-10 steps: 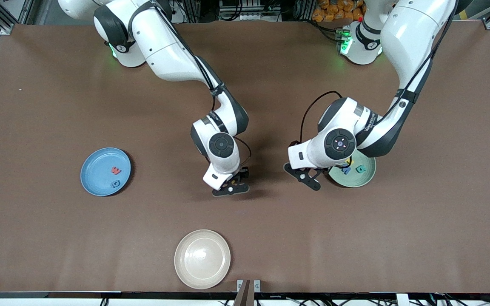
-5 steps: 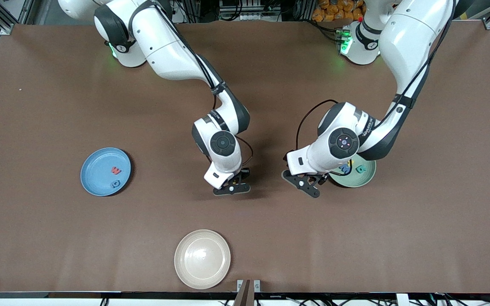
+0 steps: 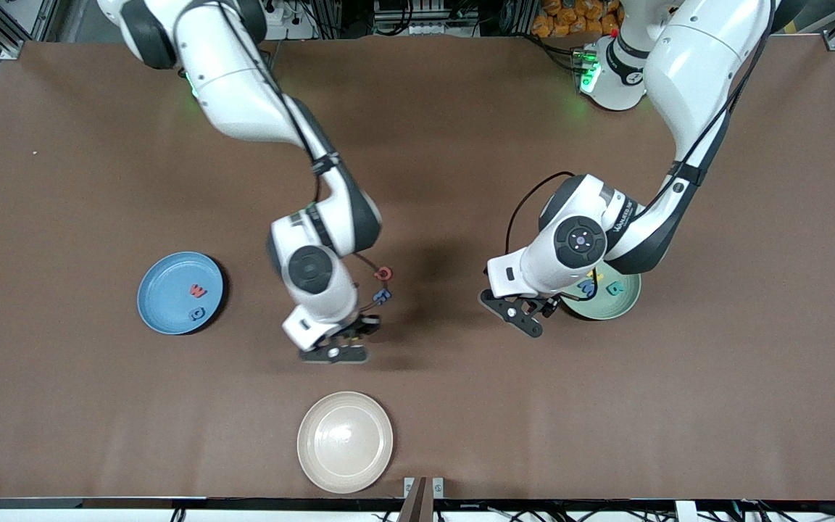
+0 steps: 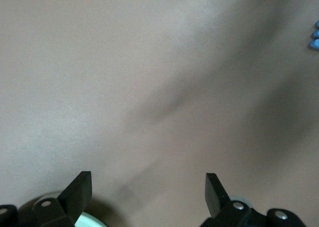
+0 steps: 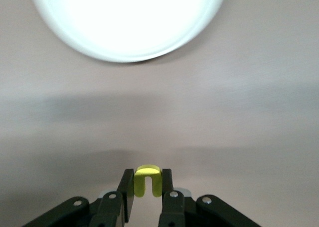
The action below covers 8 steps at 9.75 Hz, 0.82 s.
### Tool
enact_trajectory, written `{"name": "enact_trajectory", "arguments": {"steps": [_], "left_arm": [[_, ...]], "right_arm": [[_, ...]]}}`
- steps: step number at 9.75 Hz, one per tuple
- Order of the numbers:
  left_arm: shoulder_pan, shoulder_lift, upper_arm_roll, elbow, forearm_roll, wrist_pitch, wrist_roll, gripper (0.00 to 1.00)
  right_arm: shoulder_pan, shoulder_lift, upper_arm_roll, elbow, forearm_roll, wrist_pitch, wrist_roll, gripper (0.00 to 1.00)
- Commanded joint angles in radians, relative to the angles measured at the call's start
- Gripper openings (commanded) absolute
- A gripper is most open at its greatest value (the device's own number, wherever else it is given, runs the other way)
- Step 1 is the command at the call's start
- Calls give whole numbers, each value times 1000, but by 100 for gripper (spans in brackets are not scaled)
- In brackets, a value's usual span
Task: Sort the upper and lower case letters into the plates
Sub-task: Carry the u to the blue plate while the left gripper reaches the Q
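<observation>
My right gripper is shut on a small yellow letter and holds it over bare table. A red letter and a blue letter lie on the table mid-table. The sky-blue plate holds a red letter and a blue letter. The mint plate, partly hidden by my left arm, holds a teal letter, a blue one and a yellow one. My left gripper is open and empty beside the mint plate. In its wrist view the jaws stand wide apart.
A glossy cream plate stands near the table's front edge and holds nothing. It also fills the top of the right wrist view. The blue loose letter shows at the edge of the left wrist view.
My right arm has swung toward its own end of the table with the yellow letter, uncovering the red and blue letters. The left arm has barely moved.
</observation>
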Motion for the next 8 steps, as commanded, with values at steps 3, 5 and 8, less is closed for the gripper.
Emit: {"name": "enact_trajectory", "arguments": {"steps": [3,5,8], "left_arm": [[-145,78,3,52,30,219,-19,100],[-278,101,30,62,44,317,-98,100],[-590,155,262,135,44,367,-251,100]], "right_arm": [[-184,-259,-86,-402,-16,14,-472,0],[-189,-322,-155,-534,-16,32,-610,0],[-192,-350,-219,-640,-16,129,-746,62]]}}
